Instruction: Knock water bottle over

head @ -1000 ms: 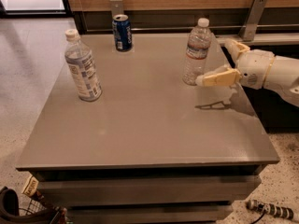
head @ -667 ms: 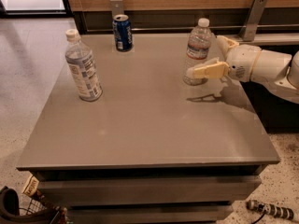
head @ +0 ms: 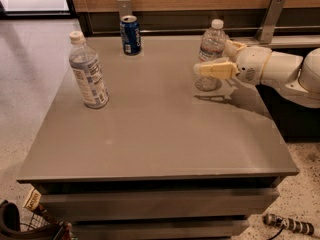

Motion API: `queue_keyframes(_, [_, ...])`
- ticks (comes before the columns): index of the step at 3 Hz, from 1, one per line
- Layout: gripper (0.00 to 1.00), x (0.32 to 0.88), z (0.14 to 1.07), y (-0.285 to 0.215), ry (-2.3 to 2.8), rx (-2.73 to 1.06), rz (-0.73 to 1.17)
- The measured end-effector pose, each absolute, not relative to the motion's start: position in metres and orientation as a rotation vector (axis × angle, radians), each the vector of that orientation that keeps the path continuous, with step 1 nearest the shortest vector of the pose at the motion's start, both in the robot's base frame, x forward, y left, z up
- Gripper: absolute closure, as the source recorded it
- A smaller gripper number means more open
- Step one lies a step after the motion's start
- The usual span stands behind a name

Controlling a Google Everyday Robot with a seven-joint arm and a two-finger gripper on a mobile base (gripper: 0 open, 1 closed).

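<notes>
The water bottle (head: 212,40), clear and ribbed with a white cap, stands upright at the back right of the grey table (head: 150,134). My gripper (head: 212,57) reaches in from the right at the bottle's mid height and is open. Its near cream finger (head: 215,69) crosses in front of the bottle's lower half, and the far finger (head: 233,47) shows just right of the bottle. The bottle's base still rests on the table.
A bluish-grey bottle with a large white label (head: 88,72) stands at the left of the table. A blue soda can (head: 130,34) stands at the back edge. A wood-panelled wall with metal brackets (head: 270,17) runs behind the table.
My gripper has moved left, and its near finger now lies across the front of the water bottle. The bottle remains upright in the same spot.
</notes>
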State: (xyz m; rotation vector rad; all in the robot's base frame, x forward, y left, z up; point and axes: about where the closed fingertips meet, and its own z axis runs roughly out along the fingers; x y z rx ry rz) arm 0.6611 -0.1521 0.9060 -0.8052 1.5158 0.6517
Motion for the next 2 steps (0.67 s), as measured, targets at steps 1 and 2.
queue_keyframes(1, [0.51,0.6614,0.9063,-0.1482,1.513,-0.810,0.657])
queue_keyframes(2, [0.74,0.6615,0.9065,-0.1457,1.512,-0.812,0.660])
